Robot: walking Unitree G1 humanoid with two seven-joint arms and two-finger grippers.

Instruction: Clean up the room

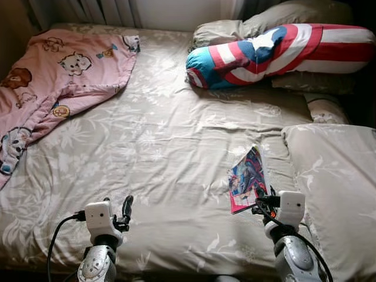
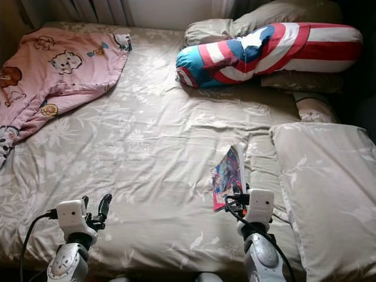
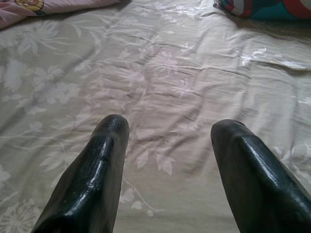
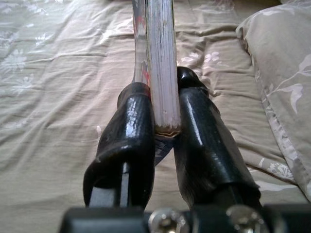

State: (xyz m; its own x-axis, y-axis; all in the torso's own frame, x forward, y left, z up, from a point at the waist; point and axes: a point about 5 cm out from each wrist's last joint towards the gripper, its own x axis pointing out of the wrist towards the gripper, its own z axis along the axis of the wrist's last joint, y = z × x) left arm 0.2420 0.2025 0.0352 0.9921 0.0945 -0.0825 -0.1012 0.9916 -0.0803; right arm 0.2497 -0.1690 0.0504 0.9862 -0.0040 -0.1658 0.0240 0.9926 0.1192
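The tidy-up looks barely begun: the right pincer [image 4: 163, 116] is clamped on the comic book [image 1: 247, 179] near the bed's [image 1: 164, 147] front edge, the left pincer [image 3: 167, 145] hovers with fingers apart, and the pink blanket [image 1: 59, 76] lies crumpled at the far left corner.

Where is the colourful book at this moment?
The colourful book is clamped on edge in the right gripper, over the right side of the bed, just left of the beige pillow.
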